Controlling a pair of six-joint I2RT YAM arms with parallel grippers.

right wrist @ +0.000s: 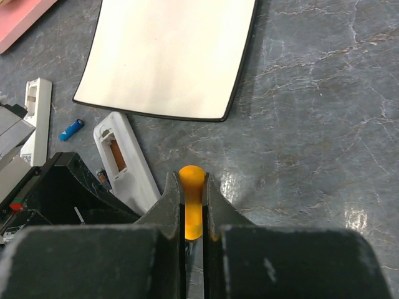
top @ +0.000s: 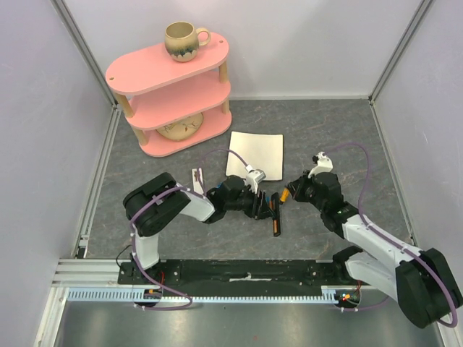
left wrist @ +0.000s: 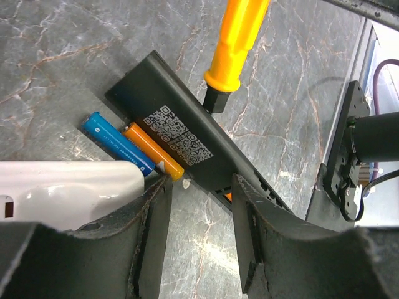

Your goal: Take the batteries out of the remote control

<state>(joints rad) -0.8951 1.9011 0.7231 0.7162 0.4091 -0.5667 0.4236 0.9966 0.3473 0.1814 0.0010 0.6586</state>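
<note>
While my left gripper hangs low over the tabletop, its jaws are partly open, and the near end of the black remote runs into the gap between them. It grips nothing.

Two of the batteries lie loose against that remote's long side. The orange battery touches its edge, and the blue battery lies parallel on the orange one's far side. Both sit between the black remote and the white remote, which lies just beside them.

On the black remote's opposite side, the screwdriver comes down at a slant, with the dark end of its orange handle meeting the remote's edge. My right gripper is pinched tight on that handle, and the rounded butt sticks out past the fingertips.

From the right wrist view, the white remote lies back up with its bay uncovered. I think there is an orange cell inside, though the bay is small and shadowed.

Further from the black remote, beyond the white one, a second blue battery lies alone on the tabletop. Another white remote is just past it. The white sheet lies flat, well away from the black remote.
</note>
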